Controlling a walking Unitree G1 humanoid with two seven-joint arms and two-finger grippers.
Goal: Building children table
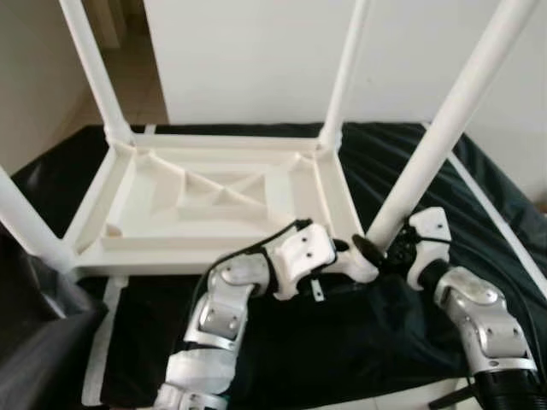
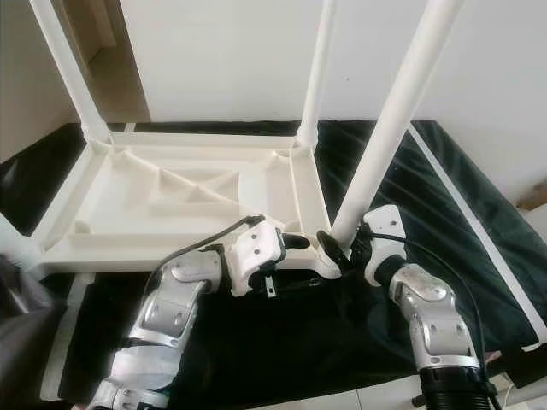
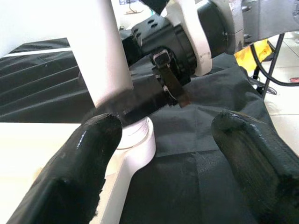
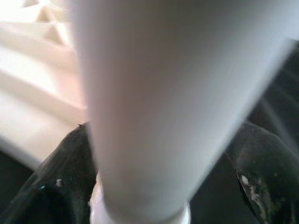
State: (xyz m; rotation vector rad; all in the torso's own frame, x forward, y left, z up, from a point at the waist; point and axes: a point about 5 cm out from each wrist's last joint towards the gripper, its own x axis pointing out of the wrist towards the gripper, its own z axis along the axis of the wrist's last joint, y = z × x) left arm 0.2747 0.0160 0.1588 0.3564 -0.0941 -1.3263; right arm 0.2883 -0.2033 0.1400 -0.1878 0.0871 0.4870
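- Right hand (image 2: 340, 249): its black fingers (image 4: 56, 186) sit on either side of the near-right table leg (image 2: 389, 128), low down, just above where the leg meets the corner socket (image 3: 135, 140). From the right wrist view the leg fills the gap between the fingers, so I judge it pinched on the leg.
- Left hand (image 1: 363, 249): reaches in from the opposite side toward the same corner. The left wrist view shows its two fingers (image 3: 88, 154) spread wide with nothing between them; the socket and the base of the leg lie just ahead of them.
- Task thing: white plastic children's table (image 1: 214, 201), lying upside down, ribbed underside up. Both hands are at its near-right corner; the frame stretches away from them toward the wall.
- Other legs: far-right leg (image 1: 346, 68) and far-left leg (image 1: 90, 64) stand in their sockets beyond the hands; a near-left leg (image 1: 26, 218) rises at the corner well apart from the left hand. All four appear seated; how firmly cannot be told.
- Support: dark cloth (image 2: 427, 179) spread under the table and beneath both hands.
- Handling (judgement): hollow moulded plastic, so light and stiff, with a smooth round surface that could slip or spin in the fingers. The long leg gives much leverage; a hold high up would tip the light frame.
- Best hold (judgement): low on the leg, close to the socket, as the right hand has it, with the left hand steadying the corner of the frame while the leg is pressed or twisted home.
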